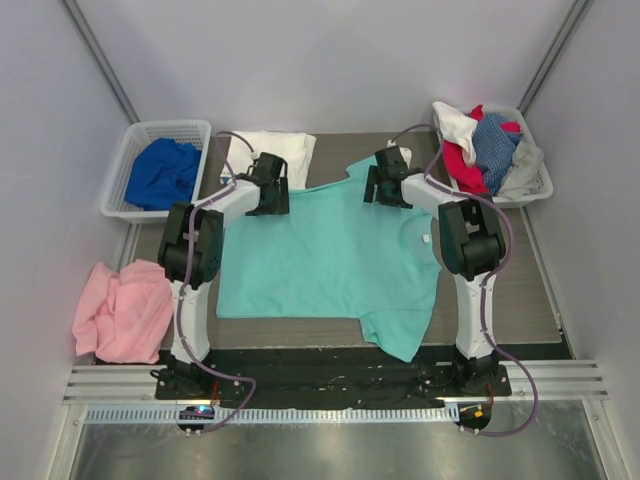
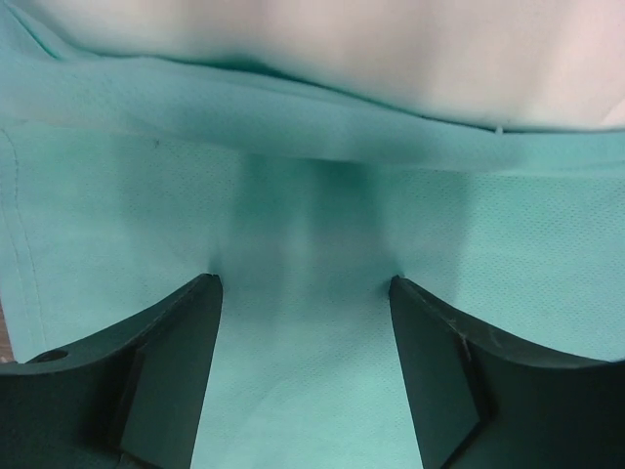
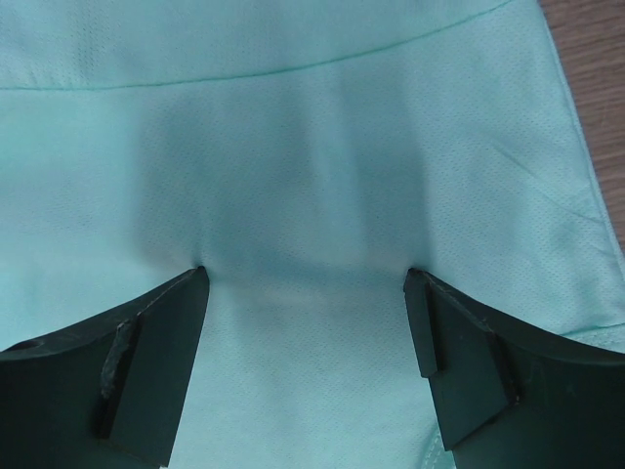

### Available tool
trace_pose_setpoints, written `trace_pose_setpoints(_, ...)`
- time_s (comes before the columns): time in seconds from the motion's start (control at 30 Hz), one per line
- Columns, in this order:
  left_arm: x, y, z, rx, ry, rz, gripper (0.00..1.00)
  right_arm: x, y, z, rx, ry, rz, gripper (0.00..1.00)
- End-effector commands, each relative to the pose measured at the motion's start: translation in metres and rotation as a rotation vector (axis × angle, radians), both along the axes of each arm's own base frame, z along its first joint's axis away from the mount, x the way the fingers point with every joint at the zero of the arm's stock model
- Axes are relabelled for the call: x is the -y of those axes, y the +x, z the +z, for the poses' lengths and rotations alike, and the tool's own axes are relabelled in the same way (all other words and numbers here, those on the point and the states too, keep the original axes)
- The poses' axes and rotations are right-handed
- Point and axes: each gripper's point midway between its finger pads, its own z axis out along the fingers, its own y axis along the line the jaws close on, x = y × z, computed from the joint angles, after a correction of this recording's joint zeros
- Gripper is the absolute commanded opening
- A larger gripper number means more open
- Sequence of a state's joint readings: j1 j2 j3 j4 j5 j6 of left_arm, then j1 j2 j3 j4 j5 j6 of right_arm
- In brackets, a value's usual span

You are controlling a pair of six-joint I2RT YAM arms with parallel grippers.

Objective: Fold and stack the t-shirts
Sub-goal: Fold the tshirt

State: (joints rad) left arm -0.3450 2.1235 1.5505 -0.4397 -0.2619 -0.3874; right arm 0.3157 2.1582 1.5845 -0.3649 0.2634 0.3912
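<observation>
Left gripper (image 2: 305,283), right gripper (image 3: 305,274): jaws wide, tips on fabric, nothing pinched. Mint-green t-shirt (image 1: 320,265) flat beneath, edge just ahead of tips. Close simultaneously; exclude white t-shirt (image 2: 352,39) beyond left tips.

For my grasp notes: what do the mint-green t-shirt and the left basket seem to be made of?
Mint-green t-shirt: probably matte knit fabric; wrist views show fine dotted texture and stitched seams. Left basket: likely white plastic; rigid lattice walls.
</observation>
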Motion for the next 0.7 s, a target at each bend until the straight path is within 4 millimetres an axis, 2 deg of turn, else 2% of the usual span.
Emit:
trace_pose_setpoints(0.0,-0.011,0.001,-0.018,-0.062,-0.032,0.021,0.74,0.0,0.013,0.0,0.0,0.016,0.002,0.9)
trace_pose_setpoints(0.07,-0.015,0.005,-0.022,-0.07,-0.044,0.032,0.73,0.003,0.014,-0.008,-0.016,0.016,-0.001,0.9)
trace_pose_setpoints(0.27,-0.024,0.015,-0.023,-0.068,-0.033,0.034,0.73,0.01,0.025,-0.011,-0.018,0.019,-0.015,0.9)
trace_pose_setpoints(0.4,-0.025,0.027,-0.015,-0.047,-0.018,0.016,0.73,0.016,0.035,0.001,0.022,0.012,-0.029,0.89)
trace_pose_setpoints(0.47,-0.023,0.036,0.001,-0.021,-0.019,0.009,0.73,0.019,0.041,0.013,0.053,0.018,-0.035,0.89)
trace_pose_setpoints(0.53,-0.017,0.045,0.03,0.034,-0.045,-0.006,0.74,0.021,0.045,0.042,0.106,0.024,-0.043,0.89)
trace_pose_setpoints(0.57,-0.014,0.047,0.043,0.055,-0.068,-0.009,0.75,0.023,0.046,0.07,0.156,0.033,-0.046,0.89)
trace_pose_setpoints(0.6,-0.011,0.048,0.07,0.102,-0.091,-0.009,0.75,0.024,0.045,0.084,0.18,0.036,-0.05,0.89)
trace_pose_setpoints(0.63,-0.009,0.046,0.09,0.134,-0.113,-0.011,0.75,0.025,0.042,0.102,0.211,0.045,-0.057,0.89)
trace_pose_setpoints(0.67,-0.007,0.044,0.106,0.162,-0.133,-0.013,0.76,0.028,0.033,0.107,0.21,0.046,-0.065,0.89)
